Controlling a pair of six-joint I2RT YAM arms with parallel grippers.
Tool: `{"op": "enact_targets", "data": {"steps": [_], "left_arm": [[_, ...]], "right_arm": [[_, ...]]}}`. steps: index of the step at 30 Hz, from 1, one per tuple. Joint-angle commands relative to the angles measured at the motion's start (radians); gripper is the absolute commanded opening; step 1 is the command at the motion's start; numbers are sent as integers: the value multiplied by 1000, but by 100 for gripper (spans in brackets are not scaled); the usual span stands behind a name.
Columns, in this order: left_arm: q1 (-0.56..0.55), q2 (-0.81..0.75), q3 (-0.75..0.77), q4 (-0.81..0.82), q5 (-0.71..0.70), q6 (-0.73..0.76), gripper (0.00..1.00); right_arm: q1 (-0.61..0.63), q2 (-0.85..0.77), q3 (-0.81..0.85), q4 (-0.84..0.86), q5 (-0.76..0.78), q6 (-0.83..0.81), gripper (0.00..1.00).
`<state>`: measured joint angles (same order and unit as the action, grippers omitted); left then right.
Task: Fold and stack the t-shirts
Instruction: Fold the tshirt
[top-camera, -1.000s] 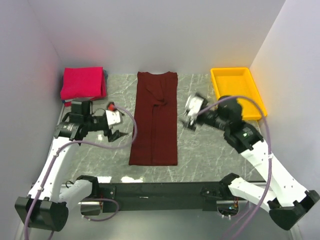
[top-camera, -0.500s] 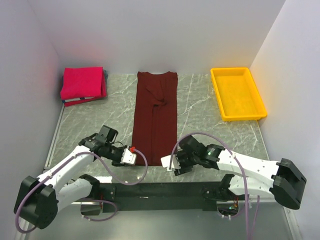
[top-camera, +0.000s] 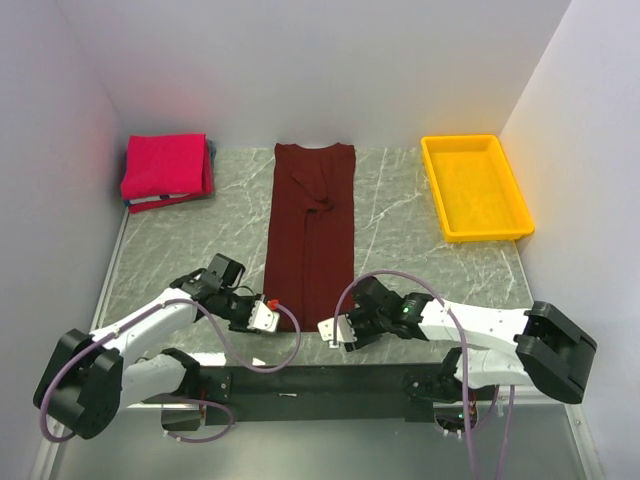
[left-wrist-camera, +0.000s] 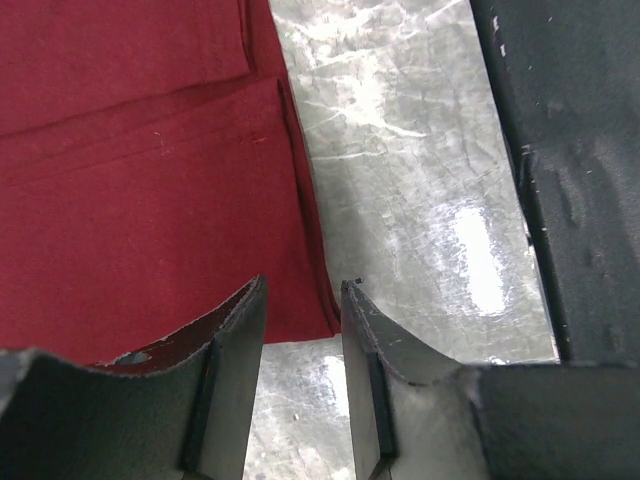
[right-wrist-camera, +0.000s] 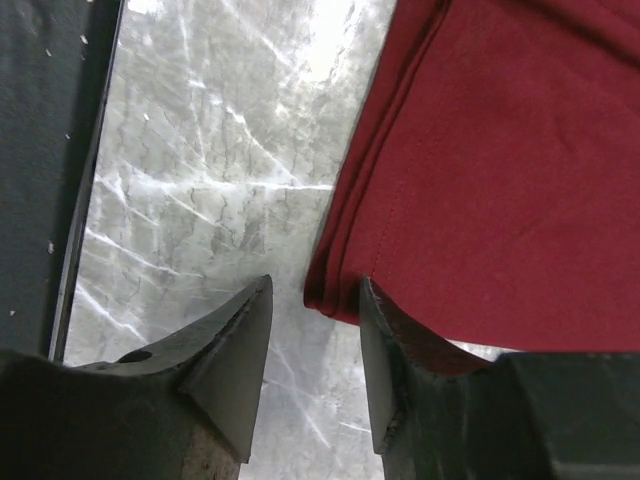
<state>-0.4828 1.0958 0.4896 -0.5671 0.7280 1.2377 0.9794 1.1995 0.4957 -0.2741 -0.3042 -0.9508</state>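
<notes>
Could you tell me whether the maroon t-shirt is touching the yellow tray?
Apart. The top view shows bare tabletop between the maroon t-shirt and yellow tray.

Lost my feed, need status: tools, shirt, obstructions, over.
Left tool open, astride near left corner of maroon shirt. Right tool open, astride near right corner. Shirt flat, folded lengthwise. Nothing in the way.

Left gripper (top-camera: 268, 315): swung in toward near table edge. Maroon t-shirt (top-camera: 312, 240) hem corner, earlier well off to its side, now between fingertips. Jaws drawn in from wide, narrow gap left.

Right gripper (top-camera: 335, 330): pulled back and lowered. Other hem corner, earlier well off beside it, now between fingertips. Jaws likewise narrowed, gap remaining.
</notes>
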Motion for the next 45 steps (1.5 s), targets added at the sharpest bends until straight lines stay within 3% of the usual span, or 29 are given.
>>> {"op": "enact_targets", "data": {"steps": [1,4,11,17,22,26,29,37,42,45], "left_arm": [[-8,22,0,23,2,55,41],[-11,41,4,15,-9,92,41],[-14,85,26,-19,-10,154,43],[-16,131,27,-10,-50,177,41],[-19,194,26,-2,-113,183,36],[-20,226,69,-25,-133,160,13],[-20,187,101,-45,-105,123,2],[-105,52,136,-163,-35,59,1],[-200,-46,127,-207,-16,-27,1],[-201,-82,144,-228,-12,-110,1]], "right_arm": [[2,37,4,23,27,-22,46],[1,64,6,30,46,-10,46],[-5,133,50,-11,62,-6,32],[-16,149,63,-27,71,6,11],[-16,146,73,-36,79,17,0],[-19,118,98,-48,74,49,0],[-18,72,109,-56,70,73,0],[-4,-44,130,-142,42,125,0],[97,-123,132,-204,19,190,0],[119,-198,126,-232,23,234,0]]}}
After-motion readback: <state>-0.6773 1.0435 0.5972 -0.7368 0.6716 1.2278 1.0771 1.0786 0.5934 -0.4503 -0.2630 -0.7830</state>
